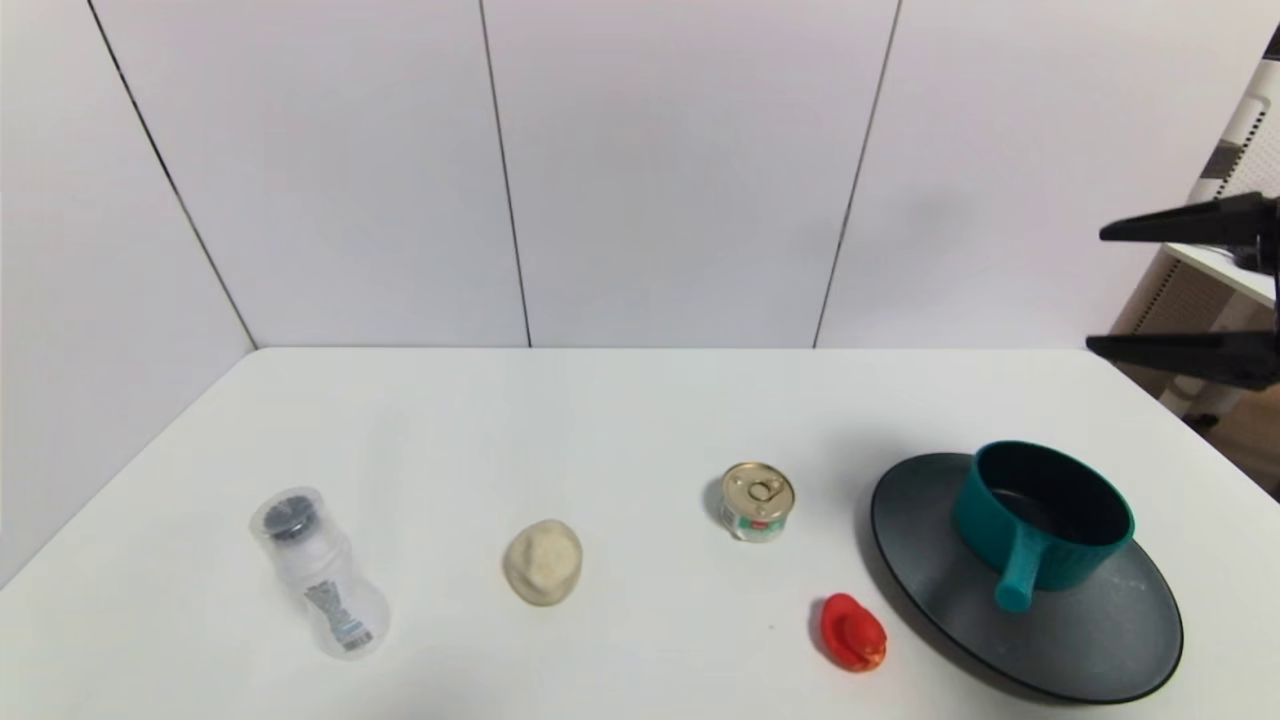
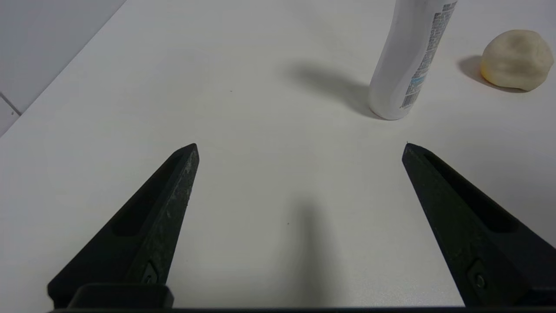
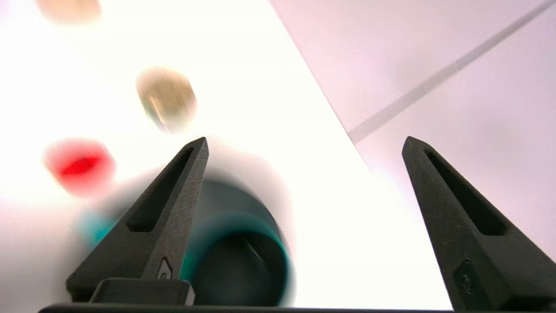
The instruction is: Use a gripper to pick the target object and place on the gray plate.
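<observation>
On the white table the gray plate carries the teal saucepan upright on its far part, while the right gripper hangs above it with fingers spread and apparently empty, and the left gripper is likewise spread over bare table.

- Teal saucepan: smooth, matt outside.
- Gray plate: speckled, matt.
- Tin can: shiny gold metal lid.
- Bottle: translucent plastic.
- Table: smooth, white.
</observation>
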`<state>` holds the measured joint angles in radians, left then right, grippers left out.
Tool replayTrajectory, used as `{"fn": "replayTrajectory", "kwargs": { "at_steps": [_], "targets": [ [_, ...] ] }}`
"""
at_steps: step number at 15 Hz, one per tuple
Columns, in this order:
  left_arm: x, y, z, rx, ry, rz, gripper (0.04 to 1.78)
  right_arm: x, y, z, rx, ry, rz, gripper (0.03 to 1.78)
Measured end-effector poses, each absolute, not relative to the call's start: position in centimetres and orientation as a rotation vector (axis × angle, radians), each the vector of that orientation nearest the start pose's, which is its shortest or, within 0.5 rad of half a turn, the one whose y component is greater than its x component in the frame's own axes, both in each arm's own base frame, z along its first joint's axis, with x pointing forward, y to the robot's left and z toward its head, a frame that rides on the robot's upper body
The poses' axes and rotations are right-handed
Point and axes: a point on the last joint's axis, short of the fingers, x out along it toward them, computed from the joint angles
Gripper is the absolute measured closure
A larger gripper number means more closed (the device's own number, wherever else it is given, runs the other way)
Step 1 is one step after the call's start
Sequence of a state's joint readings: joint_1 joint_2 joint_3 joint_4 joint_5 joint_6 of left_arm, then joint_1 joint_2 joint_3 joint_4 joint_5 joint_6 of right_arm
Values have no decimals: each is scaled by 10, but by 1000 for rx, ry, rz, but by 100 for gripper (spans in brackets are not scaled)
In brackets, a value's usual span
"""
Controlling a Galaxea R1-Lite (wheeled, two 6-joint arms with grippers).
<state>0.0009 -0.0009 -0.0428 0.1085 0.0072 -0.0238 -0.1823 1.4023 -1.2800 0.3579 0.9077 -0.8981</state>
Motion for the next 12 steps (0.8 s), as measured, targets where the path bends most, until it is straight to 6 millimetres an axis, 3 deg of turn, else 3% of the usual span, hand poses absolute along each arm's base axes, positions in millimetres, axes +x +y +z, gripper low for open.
{"fn": "replayTrajectory", "kwargs": {
  "at_steps": [2, 4, 6, 8, 12],
  "targets": [
    [-26, 0, 76, -24, 65, 9, 13, 213, 2, 328, -356, 99, 790, 22],
    [-26, 0, 76, -24, 65, 8, 13, 209, 19, 329, -171, 158, 622, 19],
    [-26, 0, 76, -24, 65, 8, 13, 198, 26, 302, -73, 251, 387, 17],
    [-26, 0, 76, -24, 64, 8, 13, 169, 24, 269, -81, 312, 218, 16],
    [-26, 0, 76, -24, 64, 8, 13, 90, 11, 210, -87, 302, 200, 13]
  ]
}}
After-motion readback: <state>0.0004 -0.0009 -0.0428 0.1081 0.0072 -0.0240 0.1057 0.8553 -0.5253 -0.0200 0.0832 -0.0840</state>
